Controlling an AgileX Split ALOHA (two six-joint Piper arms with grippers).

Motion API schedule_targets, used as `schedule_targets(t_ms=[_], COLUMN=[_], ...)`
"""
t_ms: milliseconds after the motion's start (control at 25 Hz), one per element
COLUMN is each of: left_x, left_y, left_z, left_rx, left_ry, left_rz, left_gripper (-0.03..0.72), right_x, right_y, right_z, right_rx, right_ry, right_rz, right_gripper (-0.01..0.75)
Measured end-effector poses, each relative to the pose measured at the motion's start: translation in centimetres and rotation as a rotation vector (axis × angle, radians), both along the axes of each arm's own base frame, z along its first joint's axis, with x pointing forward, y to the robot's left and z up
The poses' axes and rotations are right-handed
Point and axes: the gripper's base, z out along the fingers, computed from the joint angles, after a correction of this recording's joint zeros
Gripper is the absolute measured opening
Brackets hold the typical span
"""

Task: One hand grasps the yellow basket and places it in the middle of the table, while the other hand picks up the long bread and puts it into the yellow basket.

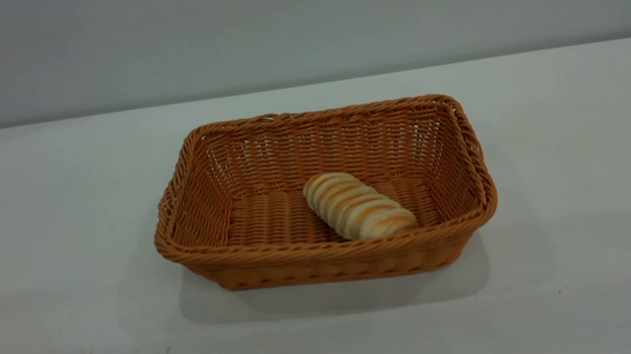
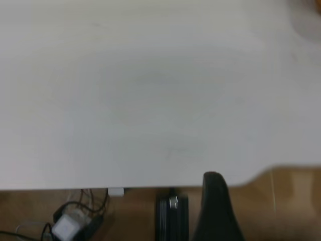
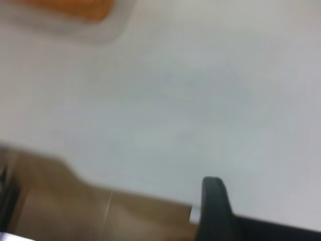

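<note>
Bread roll lying inside the wicker basket on my white table.

The basket (image 1: 324, 199) sits mid-table (image 1: 51, 228); the roll (image 1: 358, 205) rests slanted on its floor, toward the right. Neither arm shows from outside. Each wrist camera catches one dark finger, left (image 2: 216, 211) and right (image 3: 216, 208), so I cannot tell either grip's width.

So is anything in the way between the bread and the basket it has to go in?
Nothing is in the way, because the long bread already lies inside the yellow basket, on its woven floor. The basket sits about mid-table. Neither arm shows in the exterior view; each wrist view shows only one finger, left and right, near the table's edge.
</note>
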Motion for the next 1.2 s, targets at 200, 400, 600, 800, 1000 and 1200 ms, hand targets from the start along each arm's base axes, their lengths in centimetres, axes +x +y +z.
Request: schedule_targets(t_ms=[200, 400, 600, 800, 1000, 1200], left_x=[-1.9, -3.3, -3.3, -3.4, -3.4, -3.4], left_y=[0.0, -0.1, -0.1, -0.1, -0.1, -0.1], left_z=[0.1, -0.1, -0.1, -0.1, -0.1, -0.1], left_rx=[0.004, 0.006, 0.006, 0.006, 0.006, 0.006], left_ry=[-0.129, -0.215, -0.218, -0.221, -0.221, -0.221], left_rz=[0.066, 0.067, 0.065, 0.065, 0.065, 0.065], left_gripper=[0.581, 0.581, 0.581, 0.581, 0.581, 0.581], right_x=[-2.6, -3.4, -3.4, -3.4, -3.4, -3.4], right_y=[-0.1, -0.1, -0.1, -0.1, -0.1, -0.1], right_z=[0.2, 0.1, 0.1, 0.1, 0.1, 0.1], right_rx=[0.005, 0.009, 0.01, 0.01, 0.01, 0.011], right_ry=[-0.178, -0.22, -0.22, -0.22, -0.22, -0.22], right_rz=[-0.066, -0.067, -0.067, -0.067, -0.067, -0.066], right_gripper=[0.558, 0.558, 0.558, 0.558, 0.558, 0.558])
